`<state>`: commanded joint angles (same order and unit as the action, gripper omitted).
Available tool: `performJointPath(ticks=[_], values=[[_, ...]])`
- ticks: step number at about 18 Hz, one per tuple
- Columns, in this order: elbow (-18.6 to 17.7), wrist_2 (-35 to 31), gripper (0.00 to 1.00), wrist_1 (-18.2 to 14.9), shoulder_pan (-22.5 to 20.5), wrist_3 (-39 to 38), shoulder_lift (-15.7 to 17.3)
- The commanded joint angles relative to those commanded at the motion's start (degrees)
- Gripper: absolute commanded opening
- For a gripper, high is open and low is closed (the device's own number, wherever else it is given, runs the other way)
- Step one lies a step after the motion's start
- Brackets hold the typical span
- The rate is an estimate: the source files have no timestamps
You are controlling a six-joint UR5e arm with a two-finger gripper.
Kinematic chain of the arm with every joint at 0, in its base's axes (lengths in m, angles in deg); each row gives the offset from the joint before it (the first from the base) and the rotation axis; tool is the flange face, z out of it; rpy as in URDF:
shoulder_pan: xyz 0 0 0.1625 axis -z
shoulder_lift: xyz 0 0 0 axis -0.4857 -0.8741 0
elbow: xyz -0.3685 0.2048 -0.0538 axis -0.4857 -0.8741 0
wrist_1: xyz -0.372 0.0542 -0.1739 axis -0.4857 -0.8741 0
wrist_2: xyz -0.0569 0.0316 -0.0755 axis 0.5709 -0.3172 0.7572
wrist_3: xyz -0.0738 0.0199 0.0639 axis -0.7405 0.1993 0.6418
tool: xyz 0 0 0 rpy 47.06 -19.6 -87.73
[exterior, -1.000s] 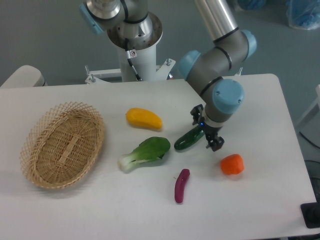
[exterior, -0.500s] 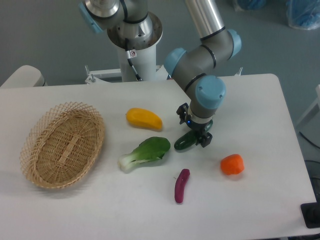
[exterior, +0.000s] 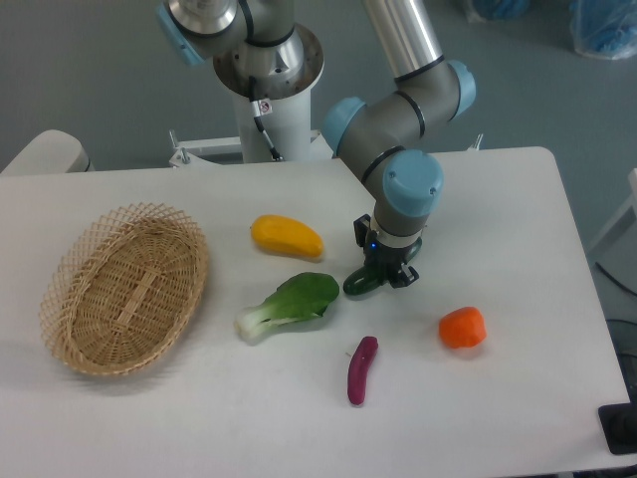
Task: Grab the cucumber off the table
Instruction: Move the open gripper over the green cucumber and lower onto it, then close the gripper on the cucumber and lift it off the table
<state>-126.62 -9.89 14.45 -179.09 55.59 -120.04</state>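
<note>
Near the worktop's [exterior: 518, 199] middle, cucumber [exterior: 360, 282] lying with long axis slanting from lower left to upper right, my hand [exterior: 385, 271] pointing straight down, fingers straddling its middle, grip unclear.

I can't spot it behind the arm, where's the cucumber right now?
The cucumber lies on the table right of centre in the camera view, under the gripper, just right of the bok choy.
</note>
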Motion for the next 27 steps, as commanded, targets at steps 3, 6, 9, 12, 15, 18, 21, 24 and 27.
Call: performJointPath(ticks=[3, 6, 9, 12, 15, 18, 21, 24, 27], values=[[2.0, -0.4, 0.13, -0.7, -0.2, 0.2, 0.2], [4.2, -0.4, 0.09, -1.8, -0.1, 0.3, 0.2], [9.8, -0.4, 0.09, -8.1, -0.2, 0.3, -0.4], [17.2, -0.4, 0.09, -15.3, 0.0, 0.2, -1.8], [23.0, 0.0, 0.09, -19.7, 1.0, -0.7, -3.6], [27.9, 0.2, 0.06, -19.8, 1.9, -0.7, -6.6], [32.3, 0.3, 0.04, -19.7, 2.5, -0.7, -10.4], [37.8, 0.3, 0.03, -19.8, 2.5, -0.7, -14.6], [41.1, 0.3, 0.03, -19.6, 2.5, -0.6, -17.7]])
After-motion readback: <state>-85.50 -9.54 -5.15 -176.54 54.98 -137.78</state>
